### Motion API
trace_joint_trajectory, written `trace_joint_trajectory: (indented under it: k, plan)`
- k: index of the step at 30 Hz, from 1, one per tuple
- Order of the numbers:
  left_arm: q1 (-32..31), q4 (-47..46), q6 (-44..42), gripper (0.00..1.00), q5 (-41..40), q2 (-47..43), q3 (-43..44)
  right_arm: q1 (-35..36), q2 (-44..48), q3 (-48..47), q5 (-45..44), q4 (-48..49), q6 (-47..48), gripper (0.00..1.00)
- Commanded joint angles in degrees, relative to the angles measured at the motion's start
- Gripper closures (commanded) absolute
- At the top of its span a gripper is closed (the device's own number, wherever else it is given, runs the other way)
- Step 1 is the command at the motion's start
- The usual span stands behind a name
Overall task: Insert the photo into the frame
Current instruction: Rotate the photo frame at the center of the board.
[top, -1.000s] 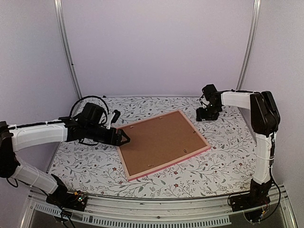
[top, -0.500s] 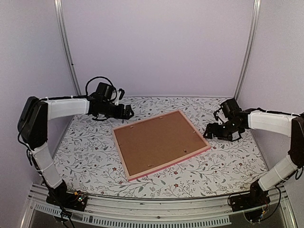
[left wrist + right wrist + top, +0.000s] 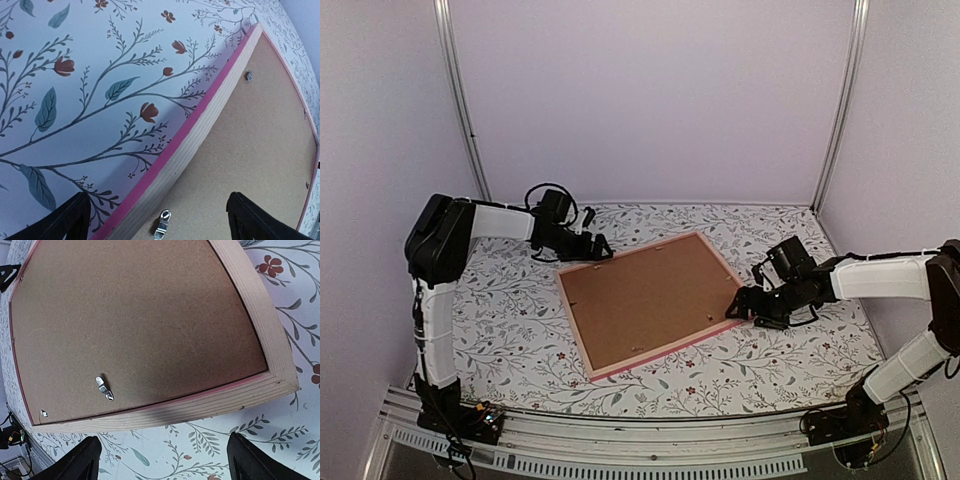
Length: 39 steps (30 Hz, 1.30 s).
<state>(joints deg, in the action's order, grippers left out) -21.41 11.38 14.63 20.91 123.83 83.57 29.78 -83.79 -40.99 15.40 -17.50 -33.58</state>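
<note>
Top external: left gripper (image 3: 603,247), right gripper (image 3: 739,308) spread wide (empty)

Pale grainy-wood frame (image 3: 257,315) (pink edge), matt brown backing board (image 3: 140,325).

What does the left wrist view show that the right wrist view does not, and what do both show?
Only the left wrist view: the frame seen from outside one edge, its pink outer side clear, with a broad stretch of flowered tablecloth beside it. Only the right wrist view: a corner of the frame close up, and almost the whole brown backing board. Both: the frame face down, the board in it, metal clips on the board, and an open gripper: left gripper, right gripper. Neither shows the photo.
</note>
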Motion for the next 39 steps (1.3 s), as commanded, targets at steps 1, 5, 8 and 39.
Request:
trace_joint_trajectory:
  k: [1,5,8,39]
  plan:
    - [0.13,-0.81,0.36,0.05,5.16,2.08,1.68,0.46,-2.46,-0.08,1.28,4.45,-2.42,0.10]
    - [-0.09,-1.97,1.40,0.14,6.01,2.19,-0.62,0.50,-4.12,-0.67,0.48,5.69,-3.10,0.10]
    - [-0.44,-4.10,2.65,0.18,6.57,0.49,-4.19,0.46,-4.84,-1.52,-0.86,6.14,-3.40,0.10]
    - [-24.20,-6.94,17.61,0.36,-0.75,-39.41,-48.59,-1.74,-36.78,-41.63,7.11,-3.25,18.24,0.17]
